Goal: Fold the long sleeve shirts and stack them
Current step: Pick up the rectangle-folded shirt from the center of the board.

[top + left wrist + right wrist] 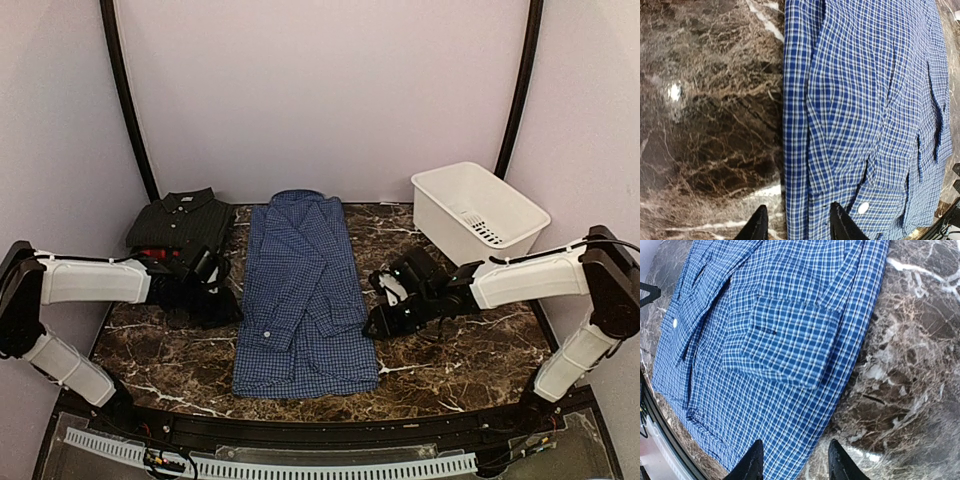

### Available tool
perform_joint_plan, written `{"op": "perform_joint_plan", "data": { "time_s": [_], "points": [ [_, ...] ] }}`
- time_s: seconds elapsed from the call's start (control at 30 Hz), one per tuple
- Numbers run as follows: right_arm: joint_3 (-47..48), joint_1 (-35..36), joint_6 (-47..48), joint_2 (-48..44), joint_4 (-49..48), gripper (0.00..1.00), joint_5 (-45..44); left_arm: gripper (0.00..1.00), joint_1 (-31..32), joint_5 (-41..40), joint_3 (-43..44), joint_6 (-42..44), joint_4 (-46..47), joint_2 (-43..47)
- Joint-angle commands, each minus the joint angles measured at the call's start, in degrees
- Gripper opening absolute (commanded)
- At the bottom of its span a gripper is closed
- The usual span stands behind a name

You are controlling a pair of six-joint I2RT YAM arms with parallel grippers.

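The blue shirt (305,290), folded narrow, is laid central on the tabletop (470,350). Judged soft, light and limp, it is best pinched at the near hem corners. Both pairs of jaws are seen parted, empty.

cloth shirt (300,300), glossy marble tbl (455,355), smooth plastic basket (447,225)

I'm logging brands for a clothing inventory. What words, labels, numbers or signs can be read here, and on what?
No text is readable.
Blue shirt: small dark mark on its chest pocket, too small to read.
Dark shirt: pale patch at its collar, too blurred to read.
White basket: no writing visible.
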State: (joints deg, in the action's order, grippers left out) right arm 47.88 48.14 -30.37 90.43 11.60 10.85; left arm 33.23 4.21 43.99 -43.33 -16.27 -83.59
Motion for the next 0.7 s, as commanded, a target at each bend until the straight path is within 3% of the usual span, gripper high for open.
{"op": "perform_joint_plan", "data": {
  "time_s": [0.0,0.3,0.67],
  "points": [
    [-3.4,1.1,-2.9,-2.4,-4.2,0.41,1.0,0.41,2.4,1.1,-5.1,-4.6,2.0,4.6],
    [-3.8,0.4,-5.3,-0.8,-9.1,0.42,2.5,0.41,3.0,3.9,-10.4,-7.3,8.2,6.1],
    [-5.0,-6.7,-8.5,3.0,-18.7,0.43,10.2,0.4,3.0,6.4,-9.7,-8.1,11.3,1.2]
  ]
}}
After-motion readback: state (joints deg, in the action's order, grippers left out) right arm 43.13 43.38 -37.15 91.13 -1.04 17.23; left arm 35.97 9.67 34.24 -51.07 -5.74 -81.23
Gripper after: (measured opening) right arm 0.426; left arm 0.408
